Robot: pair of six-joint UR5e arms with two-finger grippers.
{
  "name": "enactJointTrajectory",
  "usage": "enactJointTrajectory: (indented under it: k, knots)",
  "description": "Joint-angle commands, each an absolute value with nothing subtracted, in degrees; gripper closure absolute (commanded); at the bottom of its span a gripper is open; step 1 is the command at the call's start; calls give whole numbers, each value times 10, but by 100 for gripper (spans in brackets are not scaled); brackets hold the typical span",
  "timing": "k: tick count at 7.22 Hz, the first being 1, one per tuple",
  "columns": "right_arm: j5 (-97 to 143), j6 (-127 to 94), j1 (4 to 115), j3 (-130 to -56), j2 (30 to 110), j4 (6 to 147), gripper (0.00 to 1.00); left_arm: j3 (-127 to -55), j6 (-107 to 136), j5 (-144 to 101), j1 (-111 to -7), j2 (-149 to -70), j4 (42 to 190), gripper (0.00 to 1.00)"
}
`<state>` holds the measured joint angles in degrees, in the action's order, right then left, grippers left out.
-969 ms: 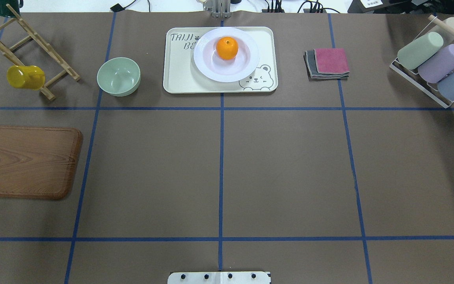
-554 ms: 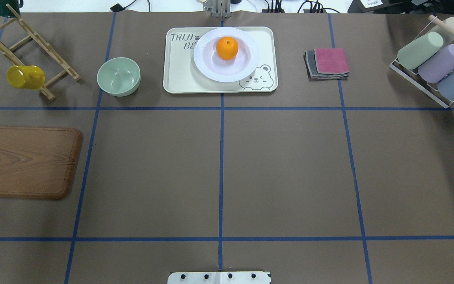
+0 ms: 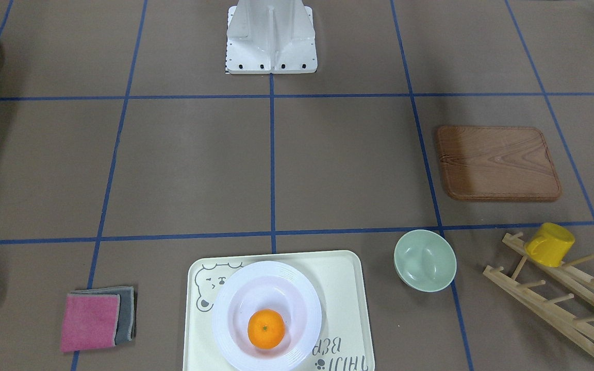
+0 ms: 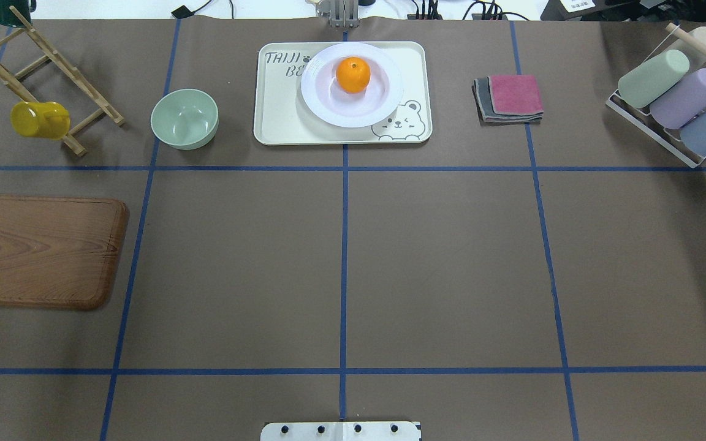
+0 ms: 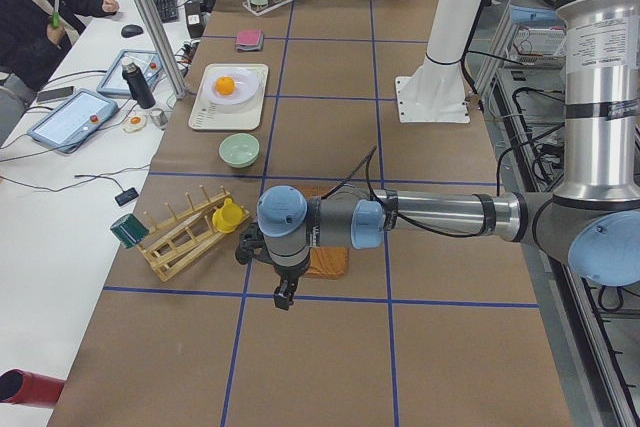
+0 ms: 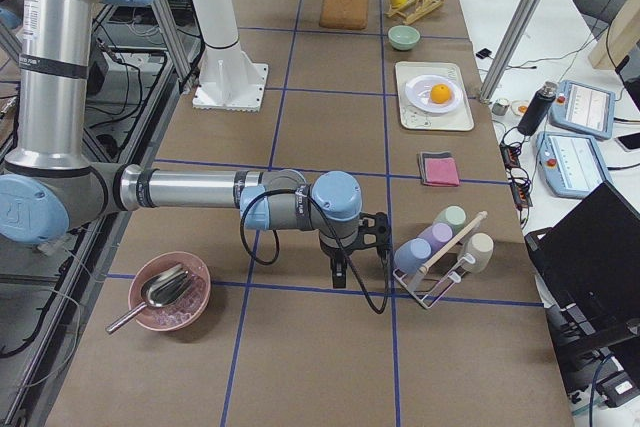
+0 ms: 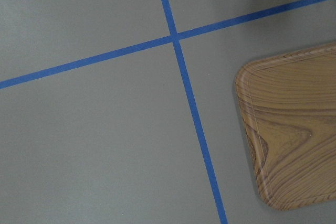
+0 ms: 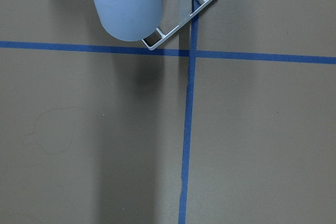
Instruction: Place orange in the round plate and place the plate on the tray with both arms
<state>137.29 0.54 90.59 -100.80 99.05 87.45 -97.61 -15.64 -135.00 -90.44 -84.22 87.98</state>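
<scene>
The orange [image 4: 353, 75] [image 3: 266, 328] lies in the white round plate [image 4: 353, 114] [image 3: 266, 288]. The plate rests on the cream bear tray [image 4: 276, 116] [image 3: 343, 288] at the table's far middle. No arm shows in the overhead or front views. In the exterior left view my left gripper [image 5: 285, 297] points down over the table beside the wooden board [image 5: 328, 259], far from the tray. In the exterior right view my right gripper [image 6: 338, 275] points down next to the cup rack [image 6: 440, 257]. The right gripper is open; I cannot tell whether the left one is open or shut. Neither wrist view shows its fingers.
A pale-green bowl [image 4: 184, 118] sits left of the tray, folded cloths [image 4: 510, 98] right of it. A wooden rack with a yellow mug [image 4: 39, 119] stands far left. A pink bowl with a spoon [image 6: 168, 292] sits near the right arm. A person [image 5: 40, 7] sits at a side desk.
</scene>
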Motion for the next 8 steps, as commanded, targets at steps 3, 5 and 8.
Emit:
enactJointTrajectory:
  k: [3,5,8]
  knots:
    - [1373,5,905,-1008,991,875,0,-976,-156,-1350,-904,-840,879,1]
    - [1373,5,905,-1008,991,875,0,-976,-156,-1350,-904,-837,880,1]
    - [1369,5,906,-1008,992,875,0,-976,-156,-1350,-904,-836,880,1]
